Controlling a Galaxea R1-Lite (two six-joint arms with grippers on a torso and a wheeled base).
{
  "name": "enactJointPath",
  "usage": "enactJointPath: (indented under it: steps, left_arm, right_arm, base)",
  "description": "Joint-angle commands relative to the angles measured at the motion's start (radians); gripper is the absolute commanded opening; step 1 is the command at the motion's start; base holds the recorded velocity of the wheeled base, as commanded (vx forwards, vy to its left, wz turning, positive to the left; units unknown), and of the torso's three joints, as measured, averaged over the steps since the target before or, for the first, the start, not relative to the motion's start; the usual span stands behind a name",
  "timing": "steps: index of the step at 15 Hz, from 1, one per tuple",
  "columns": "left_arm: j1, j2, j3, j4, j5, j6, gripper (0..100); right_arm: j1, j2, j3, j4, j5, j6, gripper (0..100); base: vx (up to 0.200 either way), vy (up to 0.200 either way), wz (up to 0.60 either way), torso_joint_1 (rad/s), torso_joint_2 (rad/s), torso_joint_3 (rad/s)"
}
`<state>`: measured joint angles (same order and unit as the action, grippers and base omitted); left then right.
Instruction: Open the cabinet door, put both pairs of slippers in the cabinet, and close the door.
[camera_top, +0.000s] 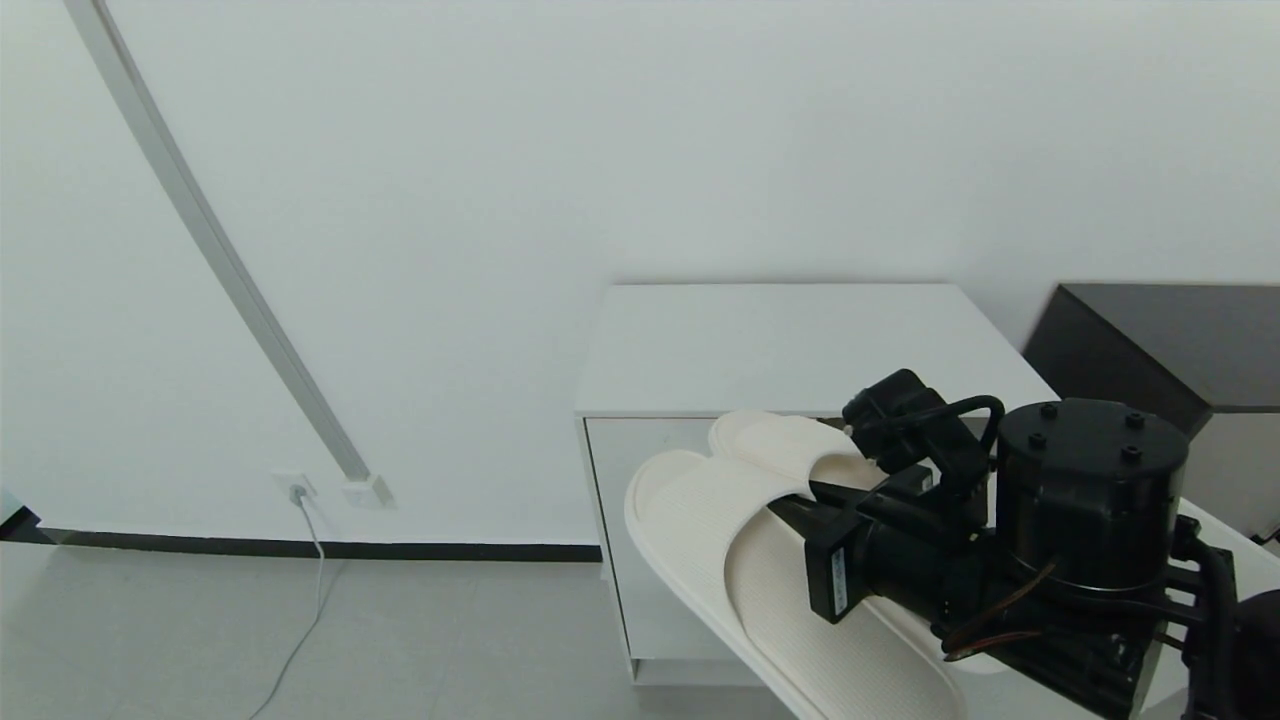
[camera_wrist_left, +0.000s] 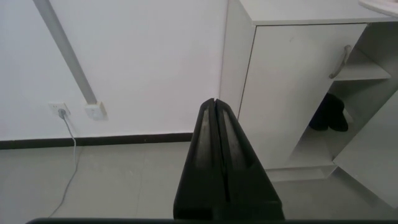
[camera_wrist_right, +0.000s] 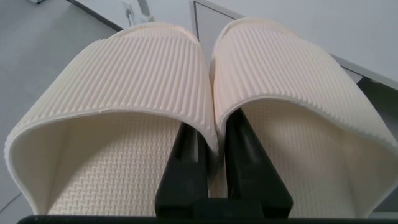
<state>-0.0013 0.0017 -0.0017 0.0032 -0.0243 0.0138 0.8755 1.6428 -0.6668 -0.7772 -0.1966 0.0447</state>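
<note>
Cream slippers (camera_top: 700, 530) clamped in right gripper (camera_top: 795, 500), held in air before cabinet (camera_top: 780, 340) front, below its top edge. Step, as judged: carrying this pair in. Dark furniture (camera_top: 1150, 330) past cabinet's right edge; wall socket (camera_top: 297, 490) with cable well apart.

Left wrist: left gripper (camera_wrist_left: 216, 155) jaws pressed together, nothing held. Cabinet's right compartment open; dark slippers (camera_wrist_left: 329, 115) on bottom board. Door panel with handle (camera_wrist_left: 339, 59) beside opening. Next move likely needs cream pair aimed through opening; shelf (camera_wrist_left: 360, 71) edge may catch toes.

Right wrist: jaws pinch touching inner walls of both slippers, toes toward cabinet.
</note>
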Motion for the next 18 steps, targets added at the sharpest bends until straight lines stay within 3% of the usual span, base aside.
enactJointPath:
  steps: [1, 5, 18]
  left_arm:
    - [0.000, 0.000, 0.000, 0.000, 0.000, 0.000, 0]
    - [0.000, 0.000, 0.000, 0.000, 0.000, 0.000, 0]
    - [0.000, 0.000, 0.000, 0.000, 0.000, 0.002, 0]
  right_arm:
    - [0.000, 0.005, 0.001, 0.000, 0.000, 0.000, 0]
    - [0.000, 0.006, 0.000, 0.000, 0.000, 0.000, 0]
    - [0.000, 0.014, 0.004, 0.000, 0.002, 0.003, 0]
  base:
    - [0.000, 0.000, 0.00, 0.000, 0.00, 0.000]
    - [0.000, 0.000, 0.00, 0.000, 0.00, 0.000]
    - [0.000, -0.200, 0.00, 0.002, 0.00, 0.003]
